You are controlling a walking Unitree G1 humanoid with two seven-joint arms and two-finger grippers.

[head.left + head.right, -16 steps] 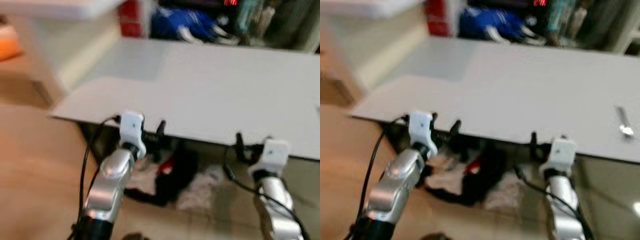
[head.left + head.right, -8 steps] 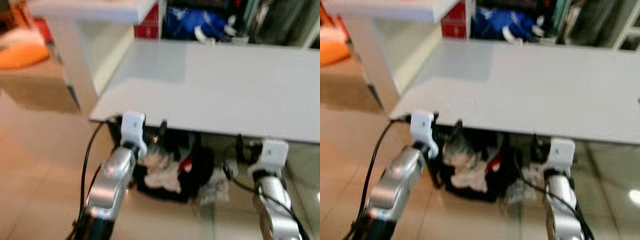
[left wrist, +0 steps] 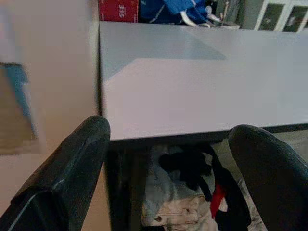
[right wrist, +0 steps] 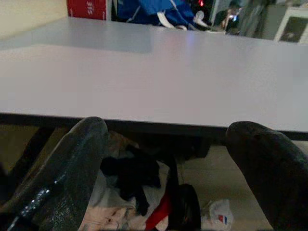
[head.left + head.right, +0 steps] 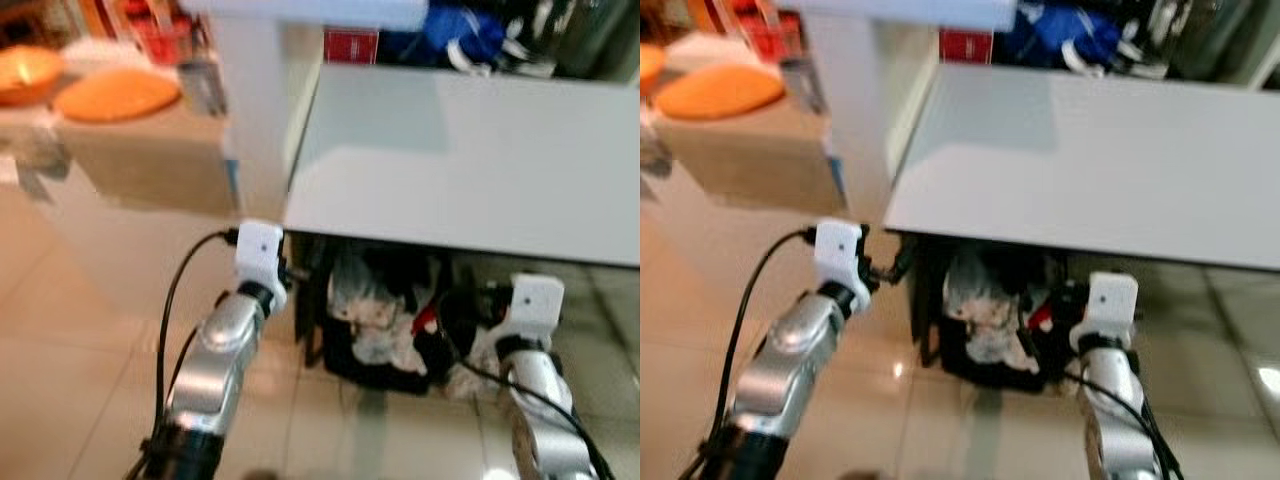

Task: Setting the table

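The white worktop (image 5: 480,160) fills the upper right of the head views, its near edge running across the middle of the frame and its left corner ending beside a white pillar (image 5: 255,110). Its surface is bare in what shows of it.

The left gripper (image 3: 168,144) is held in front of the worktop's left corner, below the edge, with its two black fingers (image 3: 72,168) spread wide and nothing between them. The right gripper (image 4: 166,144) is held lower right, in front of the worktop's near edge and below it; its fingers (image 4: 72,163) are spread wide too and hold nothing. Both silver arms rise from the bottom of the frame.

Under the worktop, between the two grippers, lies a heap of cloth (image 5: 385,320) in white, black and a touch of red, on the pale tiled floor (image 5: 70,330).

At the far edge of the worktop stand a red box (image 5: 350,45) and a blue bundle (image 5: 450,30). In the upper left of the frame, blurred, an orange dish (image 5: 115,95) rests on a brown counter (image 5: 140,160).
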